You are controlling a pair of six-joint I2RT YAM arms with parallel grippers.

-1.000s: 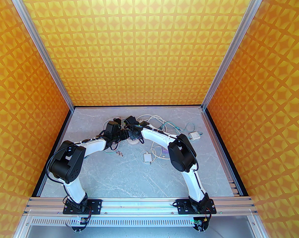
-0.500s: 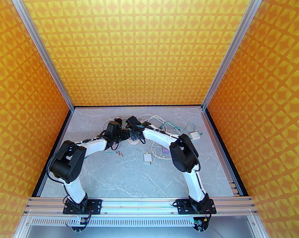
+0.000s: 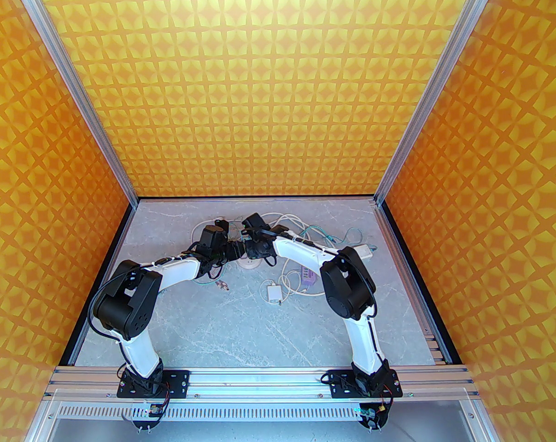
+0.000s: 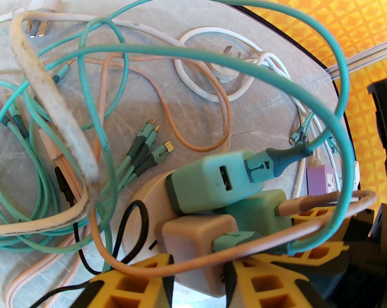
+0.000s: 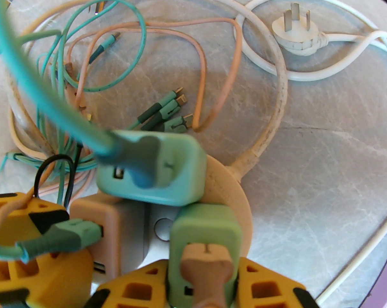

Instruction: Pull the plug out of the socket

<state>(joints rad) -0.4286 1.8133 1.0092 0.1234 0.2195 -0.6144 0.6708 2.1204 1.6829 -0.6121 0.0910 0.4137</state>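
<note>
A round beige socket (image 5: pixel 233 184) (image 3: pixel 251 264) lies mid-table with three plug adapters on it. My left gripper (image 4: pixel 199 269) (image 3: pixel 235 249) has its yellow fingers shut on the beige plug (image 4: pixel 196 233) (image 5: pixel 95 228), which carries a teal connector. My right gripper (image 5: pixel 201 279) (image 3: pixel 254 248) is shut on the green plug (image 5: pixel 206 233) (image 4: pixel 260 209), with a beige connector sticking out of it. A third, lighter teal plug (image 5: pixel 177 175) (image 4: pixel 209 181) sits at the socket's far side with a teal cable in it.
Teal, beige and white cables (image 4: pixel 94 107) tangle behind and left of the socket. A white three-pin plug (image 5: pixel 296 34) lies at the back. Two white adapters (image 3: pixel 274 293) (image 3: pixel 363 251) and a purple one (image 3: pixel 309 276) lie to the right. Orange walls enclose the table.
My right arm's wrist and elbow have shifted to the right and slightly back. The left arm has stayed put. Both grips are unchanged.
</note>
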